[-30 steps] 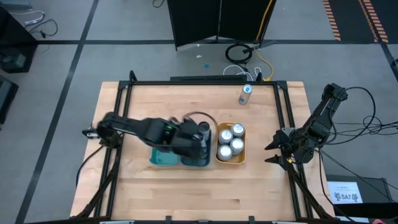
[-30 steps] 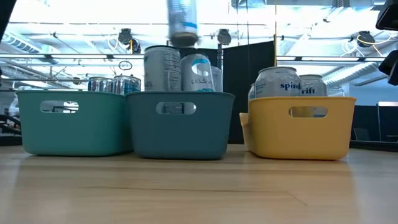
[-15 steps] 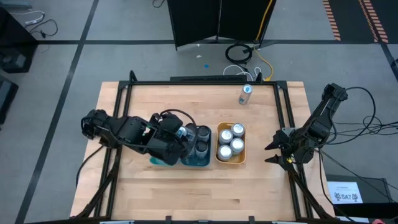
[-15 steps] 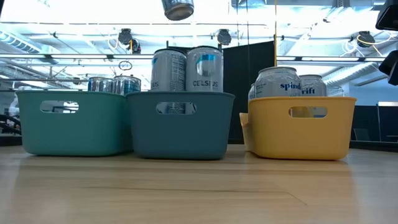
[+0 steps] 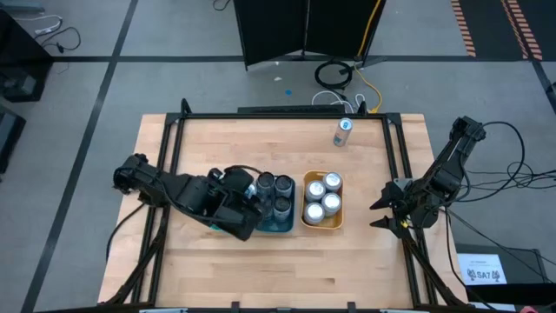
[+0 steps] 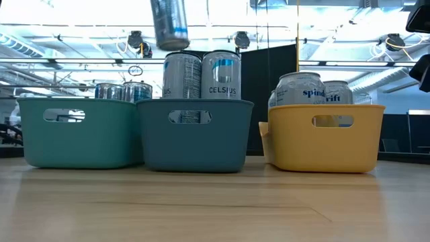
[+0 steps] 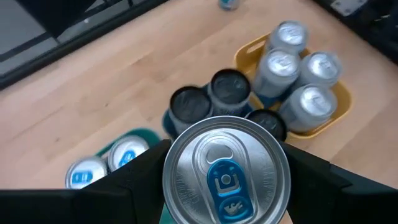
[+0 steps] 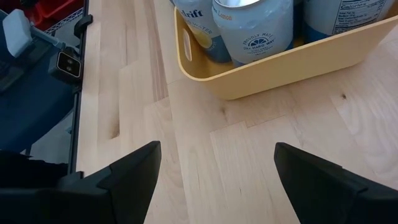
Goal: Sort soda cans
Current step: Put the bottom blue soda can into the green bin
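Note:
My left gripper [image 5: 246, 189] is shut on a silver soda can with a blue tab [image 7: 227, 177]. It holds the can in the air above the place where the teal tray [image 5: 219, 224] and the blue tray [image 5: 282, 224] meet; the can also shows in the low view [image 6: 169, 23]. Dark-topped cans [image 7: 189, 106] stand in the blue tray, blue-white-topped cans [image 7: 87, 174] in the teal tray, and silver cans [image 5: 321, 196] in the yellow tray [image 6: 322, 134]. One can [image 5: 343, 132] stands alone on the far part of the table. My right gripper [image 5: 382, 216] is open and empty near the table's right edge. My left gripper pinches the can between its two fingers [image 7: 140, 180], on opposite sides of its wall just under the top rim [image 7: 169, 177]. The fingers come from above, pointing down. The can hangs upright, top up, clear of the trays and of the cans in them.
The three trays stand side by side in the middle of the table, the yellow one nearest my right gripper [image 8: 217, 165]. Bare wood [image 5: 278, 261] lies near of the trays and also far of them. A black metal frame [image 5: 287, 113] runs round the table.
My left gripper has carried the can from above the blue tray toward the table's left edge, to above where the teal and blue trays meet. Half a second ago the can was at about the same height.

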### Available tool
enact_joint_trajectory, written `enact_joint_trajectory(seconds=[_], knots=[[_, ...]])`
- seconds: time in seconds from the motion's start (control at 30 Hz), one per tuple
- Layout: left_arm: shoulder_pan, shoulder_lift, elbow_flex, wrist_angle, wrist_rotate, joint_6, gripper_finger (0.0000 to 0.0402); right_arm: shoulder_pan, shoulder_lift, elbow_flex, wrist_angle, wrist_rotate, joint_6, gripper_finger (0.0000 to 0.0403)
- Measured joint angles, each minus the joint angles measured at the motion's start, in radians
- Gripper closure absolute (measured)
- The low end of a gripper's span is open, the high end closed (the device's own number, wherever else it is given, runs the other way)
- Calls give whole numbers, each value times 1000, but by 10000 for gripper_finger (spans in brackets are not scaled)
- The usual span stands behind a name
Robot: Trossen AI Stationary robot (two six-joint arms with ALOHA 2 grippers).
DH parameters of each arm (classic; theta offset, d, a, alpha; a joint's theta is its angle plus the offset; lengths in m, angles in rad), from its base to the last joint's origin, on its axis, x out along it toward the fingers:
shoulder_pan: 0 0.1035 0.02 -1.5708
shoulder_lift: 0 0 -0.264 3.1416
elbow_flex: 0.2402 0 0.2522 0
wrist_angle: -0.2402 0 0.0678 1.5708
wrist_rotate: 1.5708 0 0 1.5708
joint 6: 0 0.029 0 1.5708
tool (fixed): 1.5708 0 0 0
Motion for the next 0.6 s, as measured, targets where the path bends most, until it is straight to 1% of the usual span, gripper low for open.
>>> enact_joint_trajectory(seconds=[0.2, 0.33, 0.43, 0.6], knots=[[-29, -37, -122, 1, 10, -116, 140, 0, 0, 0, 0, 0, 5, 96], [-38, -60, -188, 1, -18, -165, 140, 0, 0, 0, 0, 2, 26, 96], [-37, -60, -241, -3, 27, -193, 140, 0, 0, 0, 10, 2, 31, 96], [-34, -65, -302, -5, 51, -240, 140, 0, 0, 0, 10, 5, 61, 96]])
